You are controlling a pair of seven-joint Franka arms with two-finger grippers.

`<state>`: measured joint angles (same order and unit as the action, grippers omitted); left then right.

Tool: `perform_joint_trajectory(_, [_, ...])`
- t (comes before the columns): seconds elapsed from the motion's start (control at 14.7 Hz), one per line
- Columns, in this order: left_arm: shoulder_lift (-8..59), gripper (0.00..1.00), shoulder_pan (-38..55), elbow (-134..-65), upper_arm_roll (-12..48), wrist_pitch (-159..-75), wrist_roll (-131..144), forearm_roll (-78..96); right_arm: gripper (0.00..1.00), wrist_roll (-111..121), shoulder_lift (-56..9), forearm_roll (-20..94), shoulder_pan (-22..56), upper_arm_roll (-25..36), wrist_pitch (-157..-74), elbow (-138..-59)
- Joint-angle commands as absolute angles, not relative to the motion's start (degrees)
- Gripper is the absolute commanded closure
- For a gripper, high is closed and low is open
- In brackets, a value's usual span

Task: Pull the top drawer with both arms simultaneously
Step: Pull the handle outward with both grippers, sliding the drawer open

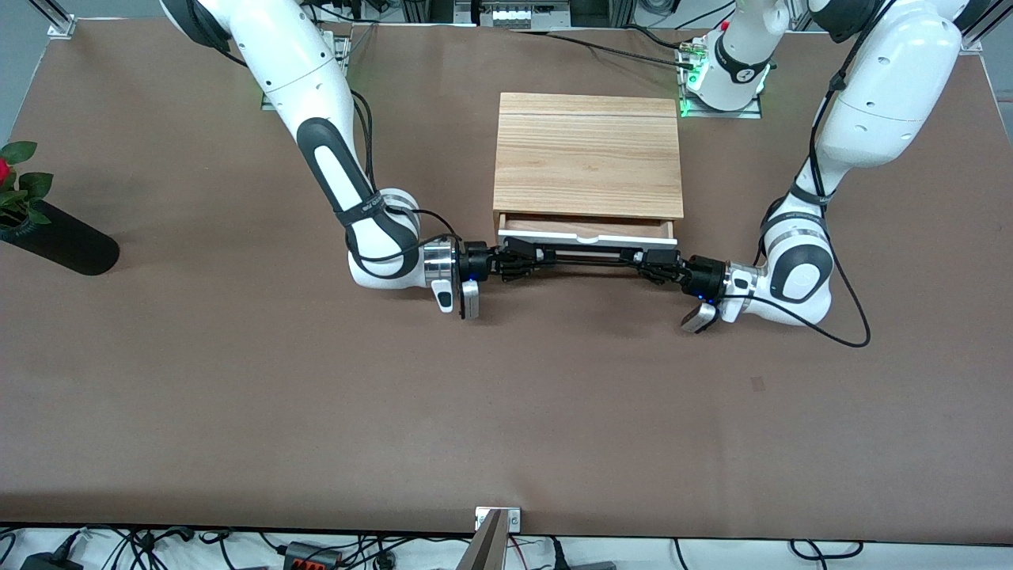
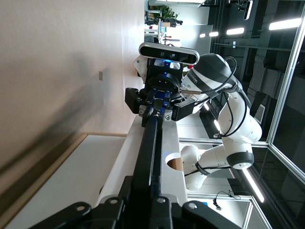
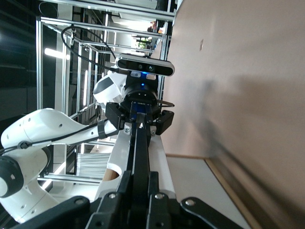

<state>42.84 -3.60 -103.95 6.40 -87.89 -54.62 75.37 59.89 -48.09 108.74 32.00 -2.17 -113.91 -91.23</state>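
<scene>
Fingers: both grippers pinch the black bar handle point(image 1: 586, 255) of the top drawer, one at each end.
Left gripper point(image 1: 650, 264): right of centre in the front view, clamped on the handle end toward the left arm's side; in the left wrist view its fingers point(image 2: 143, 205) fill the bottom edge, closed around the bar.
Right gripper point(image 1: 518, 259): left of centre in the front view, clamped on the handle's end toward the right arm's side; its fingers point(image 3: 128, 202) sit at the bottom of the right wrist view, tight on the bar.
Top drawer point(image 1: 586, 233): at centre of the front view, just below the cabinet top, pulled out a little so a strip of reddish-brown interior shows above the white front panel.
Cabinet point(image 1: 588, 154): light striped wood, upper centre of the frame, between the two arm bases.
Table point(image 1: 506, 412): brown surface, filling most of the frame.
Plant point(image 1: 20, 190): green leaves with a red flower at the left edge, standing upright in a dark pot.
</scene>
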Motion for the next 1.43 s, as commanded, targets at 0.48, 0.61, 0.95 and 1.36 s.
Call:
perform_joint_trajectory(0.48, [48.25,0.95,-4.92,-93.87,5.71,-87.36,-48.52,76.99,0.9,54.14,-50.97,107.93,30.23,-2.81,-115.83,-84.73])
perform_joint_trajectory(0.61, [48.25,0.86,-4.92,-93.87,5.71,-87.45,-48.52,76.91,0.89,54.14,-51.94,107.93,30.23,-2.81,-116.63,-82.71])
perform_joint_trajectory(0.95, [47.9,0.0,-5.45,-93.87,5.71,-87.01,-48.52,76.9,0.27,54.05,-52.12,108.28,30.06,-2.81,-116.98,-82.53])
perform_joint_trajectory(1.36, [46.76,0.0,-5.62,-91.77,5.63,-86.92,-42.73,76.47,0.0,46.67,-50.98,107.84,29.53,-2.38,-118.56,-82.35])
